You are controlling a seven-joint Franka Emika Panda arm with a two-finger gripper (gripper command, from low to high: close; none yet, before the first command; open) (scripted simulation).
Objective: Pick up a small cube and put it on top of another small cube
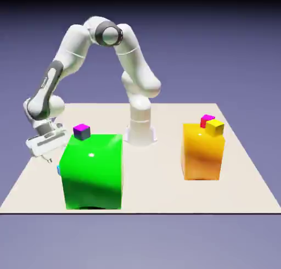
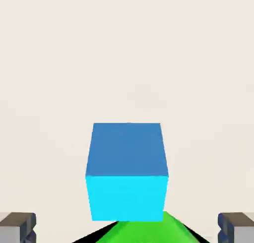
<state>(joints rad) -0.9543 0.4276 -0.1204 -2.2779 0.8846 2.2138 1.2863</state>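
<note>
A small blue cube (image 2: 127, 170) lies on the pale table, in the middle of the hand view just ahead of my gripper (image 2: 127, 230). The grey fingertips (image 2: 17, 227) stand wide apart at the bottom corners and touch nothing, so the gripper is open. In the exterior view the gripper (image 1: 50, 159) hangs low at that view's left, beside the big green block (image 1: 92, 169). Only a sliver of the blue cube (image 1: 58, 169) shows past the block's edge. A small purple cube (image 1: 82, 131) sits on top of the green block.
A big orange block (image 1: 203, 151) stands at the exterior view's right with a small yellow cube (image 1: 215, 127) and a small magenta cube (image 1: 207, 119) on top. A corner of the green block (image 2: 144, 230) shows just behind the blue cube in the hand view.
</note>
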